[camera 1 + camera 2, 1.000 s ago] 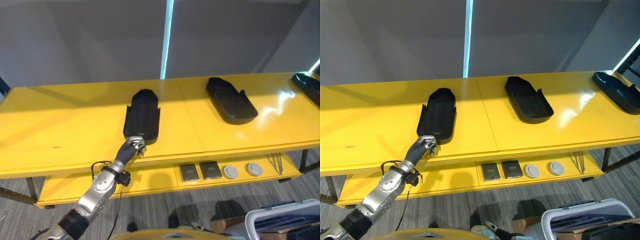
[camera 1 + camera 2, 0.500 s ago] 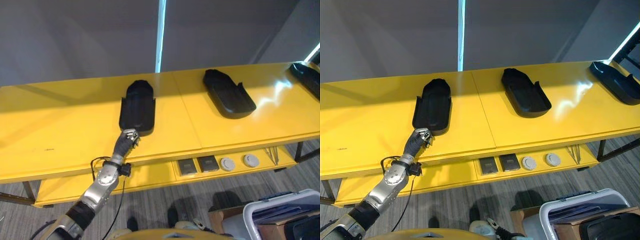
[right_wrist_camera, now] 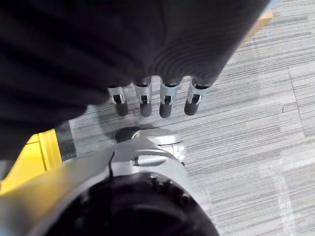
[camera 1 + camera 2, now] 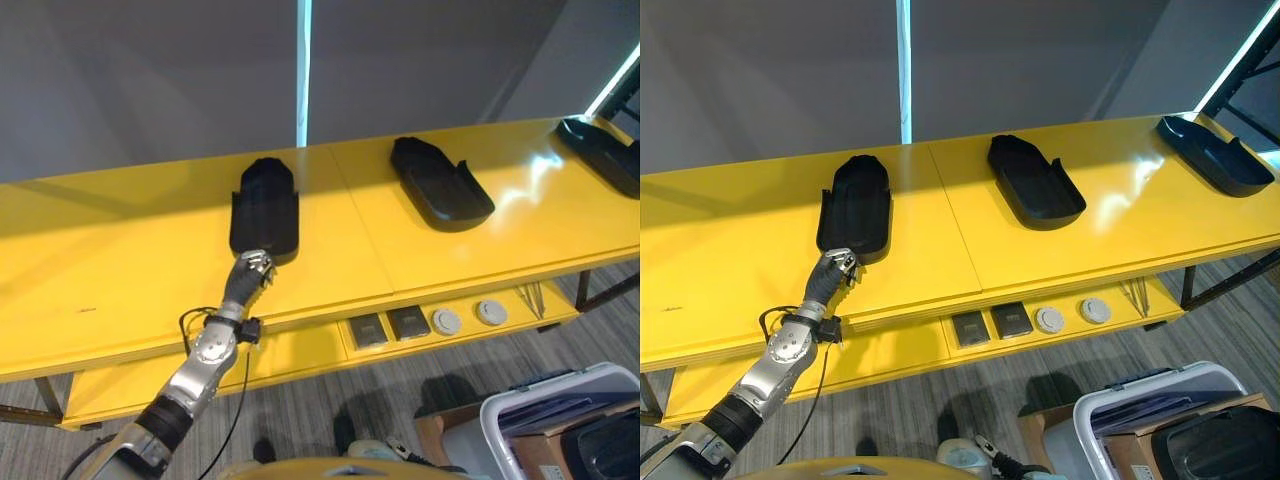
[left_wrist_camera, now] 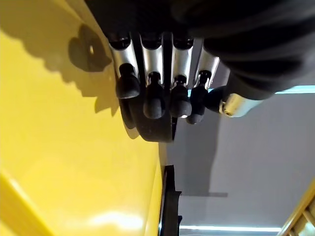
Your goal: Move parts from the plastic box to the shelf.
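Observation:
Three black moulded parts lie on the yellow shelf (image 4: 120, 260): a left part (image 4: 265, 205), a middle part (image 4: 440, 183) and a right part (image 4: 1212, 153) at the far end. My left hand (image 4: 250, 272) rests on the shelf top just at the near end of the left part, fingers (image 5: 153, 73) curled with nothing in them; the part (image 5: 152, 130) shows right past the fingertips. My right hand (image 3: 152, 96) hangs over the floor with relaxed, empty fingers. The white-rimmed plastic box (image 4: 560, 420) stands on the floor at the lower right with dark things inside.
The shelf's lower level holds two dark square pieces (image 4: 388, 326) and two round grey discs (image 4: 468, 317). A cardboard box (image 4: 440, 430) sits beside the plastic box. A grey wall runs behind the shelf.
The whole view has shifted, so the camera moved. My left hand has moved toward the back of the shelf, pushing the left part along, fingers still curled.

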Robot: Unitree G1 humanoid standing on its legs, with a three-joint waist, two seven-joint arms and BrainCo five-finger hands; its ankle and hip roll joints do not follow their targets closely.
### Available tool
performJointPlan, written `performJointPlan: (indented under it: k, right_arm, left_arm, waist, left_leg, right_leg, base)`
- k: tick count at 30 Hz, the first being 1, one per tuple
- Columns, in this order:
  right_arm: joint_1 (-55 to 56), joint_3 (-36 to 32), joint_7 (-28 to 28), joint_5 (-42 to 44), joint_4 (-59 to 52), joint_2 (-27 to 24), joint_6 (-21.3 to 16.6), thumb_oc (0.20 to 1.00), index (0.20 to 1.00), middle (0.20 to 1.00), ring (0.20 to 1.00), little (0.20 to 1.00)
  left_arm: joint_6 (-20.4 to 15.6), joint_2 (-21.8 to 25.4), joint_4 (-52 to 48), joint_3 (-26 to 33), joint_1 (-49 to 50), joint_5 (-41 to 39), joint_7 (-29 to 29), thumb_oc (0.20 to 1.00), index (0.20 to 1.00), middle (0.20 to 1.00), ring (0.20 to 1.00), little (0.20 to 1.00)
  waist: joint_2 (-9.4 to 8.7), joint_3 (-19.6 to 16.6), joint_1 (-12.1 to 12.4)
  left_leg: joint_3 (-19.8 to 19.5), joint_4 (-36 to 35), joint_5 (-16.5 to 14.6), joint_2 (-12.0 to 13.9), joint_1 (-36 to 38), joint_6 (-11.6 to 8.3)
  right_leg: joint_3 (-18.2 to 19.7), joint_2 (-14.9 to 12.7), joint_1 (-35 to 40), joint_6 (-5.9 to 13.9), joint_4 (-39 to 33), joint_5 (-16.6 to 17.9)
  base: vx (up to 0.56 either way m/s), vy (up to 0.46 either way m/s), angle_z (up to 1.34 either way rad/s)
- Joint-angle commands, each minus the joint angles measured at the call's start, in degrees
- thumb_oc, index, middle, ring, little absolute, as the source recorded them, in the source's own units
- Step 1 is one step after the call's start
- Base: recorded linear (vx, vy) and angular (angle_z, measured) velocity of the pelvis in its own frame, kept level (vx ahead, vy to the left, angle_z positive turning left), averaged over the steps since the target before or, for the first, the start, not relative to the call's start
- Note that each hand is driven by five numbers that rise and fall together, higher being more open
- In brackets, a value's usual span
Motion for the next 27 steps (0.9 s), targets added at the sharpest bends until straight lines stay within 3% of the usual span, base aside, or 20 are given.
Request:
performJointPlan:
  k: [1,5,12,13,14,15,18,21,22,23,27]
  right_arm:
    - [1.2,1.1,0.6,-1.4,4.8,-0.1,-0.3,1.0,1.0,1.0,1.0,1.0]
    - [-0.1,0.6,0.1,0.1,5.7,-0.2,-1.1,1.0,1.0,1.0,1.0,1.0]
    - [-2.9,-0.1,-0.4,3.5,6.4,-0.7,-0.3,1.0,1.0,1.0,1.0,1.0]
    - [-3.2,-0.2,-0.3,3.6,6.6,-0.8,-0.2,1.0,1.0,1.0,1.0,1.0]
    - [-3.6,-0.2,-0.1,3.6,6.9,-0.9,0.0,1.0,1.0,1.0,1.0,1.0]
    - [-3.9,-0.1,0.0,3.6,7.1,-1.0,0.0,1.0,1.0,1.0,1.0,1.0]
    - [-4.7,0.3,-1.3,4.5,7.5,-1.7,0.0,1.0,1.0,1.0,1.0,1.0]
    - [-6.4,0.6,-0.2,5.9,9.1,-3.0,-1.7,1.0,1.0,1.0,1.0,1.0]
    - [-6.4,0.6,-0.2,5.9,9.2,-3.0,-1.7,1.0,1.0,1.0,1.0,1.0]
    - [-6.7,0.2,-0.8,9.0,9.0,-3.4,-1.7,1.0,1.0,1.0,1.0,1.0]
    - [-5.8,-3.6,-1.7,8.4,8.9,-4.9,-1.9,1.0,1.0,1.0,1.0,1.0]
  left_arm:
    - [-5.7,1.4,-4.6,0.7,-3.6,3.6,-1.4,0.2,0.2,0.2,0.2,0.2]
    - [-9.0,4.1,-10.6,1.1,-0.2,4.7,-1.6,0.2,0.2,0.2,0.2,0.2]
    - [-9.4,5.5,-15.7,1.0,3.2,1.5,-5.3,0.2,0.2,0.2,0.2,0.2]
    - [-9.5,5.5,-15.7,0.8,3.4,1.5,-5.7,0.354,0.354,0.354,0.354,0.354]
    - [-9.1,5.4,-15.7,0.4,3.6,1.1,-6.2,0.849,0.849,0.849,0.849,0.849]
    - [-8.7,5.3,-15.7,0.1,3.8,0.7,-6.7,1.0,1.0,1.0,1.0,1.0]
    - [-10.6,4.7,-15.6,-0.3,4.0,0.8,-4.8,1.0,1.0,1.0,1.0,1.0]
    - [-11.0,4.5,-15.1,1.3,3.8,3.4,-0.6,1.0,1.0,1.0,1.0,1.0]
    - [-11.0,4.5,-15.1,1.3,3.8,3.4,-0.6,1.0,1.0,1.0,1.0,1.0]
    - [-10.9,4.4,-15.1,2.2,4.0,4.6,0.1,1.0,1.0,1.0,1.0,1.0]
    - [-8.9,4.7,-15.2,2.1,3.1,5.8,0.2,1.0,1.0,1.0,1.0,1.0]
  waist:
    - [2.34,-1.2,0.3]
    - [2.3,-1.8,2.1]
    - [1.71,-2.3,4.2]
    - [1.62,-2.3,4.4]
    - [1.48,-2.2,4.5]
    - [1.32,-2.2,4.5]
    - [0.13,-0.7,4.9]
    - [-1.05,0.8,6.9]
    - [-1.07,0.7,6.9]
    - [-1.28,0.7,7.0]
    - [-0.51,0.3,5.1]
  left_leg:
    - [-5.3,0.0,-2.2,2.7,-1.7,-1.22]
    - [-5.6,0.0,-1.9,2.8,-1.5,-1.36]
    - [-6.6,0.8,-1.8,3.3,-1.1,-1.5]
    - [-6.8,1.1,-1.8,3.4,-1.0,-1.52]
    - [-7.0,1.9,-2.0,3.5,-1.1,-1.58]
    - [-7.1,3.1,-2.3,3.7,-1.3,-1.73]
    - [-10.1,12.5,-3.3,4.2,-5.5,-2.08]
    - [-23.4,17.5,-4.1,0.0,-8.6,-0.09]
    - [-23.4,17.5,-4.1,0.0,-8.6,-0.08]
    - [-26.0,17.6,-4.3,-1.5,-8.2,0.45]
    - [-25.4,14.3,-7.8,-3.7,-6.0,2.05]
  right_leg:
    - [-0.8,-0.3,2.1,1.66,0.6,-3.5]
    - [-2.0,-0.4,2.8,1.56,0.6,-3.6]
    - [-2.9,-0.1,3.9,1.04,1.0,-3.9]
    - [-2.8,0.1,4.0,0.86,1.1,-4.0]
    - [-2.7,0.3,4.1,0.64,1.3,-4.1]
    - [-2.6,0.4,4.0,0.43,1.6,-4.2]
    - [-0.8,0.3,3.3,-0.87,3.3,-4.0]
    - [7.0,1.0,1.3,-1.58,5.2,-3.3]
    - [7.0,1.0,1.3,-1.57,5.2,-3.3]
    - [9.4,1.4,1.1,-1.61,5.7,-3.5]
    - [12.3,1.3,-1.6,-0.52,8.4,-3.6]
  base:
    - [-0.12,0.012,0.02]
    - [-0.14,0.009,0.09]
    - [-0.12,-0.031,0.09]
    - [-0.08,-0.039,0.09]
    - [-0.08,-0.032,0.15]
    - [-0.08,-0.02,0.15]
    - [-0.09,0.026,0.04]
    - [-0.05,0.117,-0.33]
    - [-0.04,0.178,-1.23]
    - [-0.03,0.192,-1.58]
    - [-0.05,0.274,-1.4]
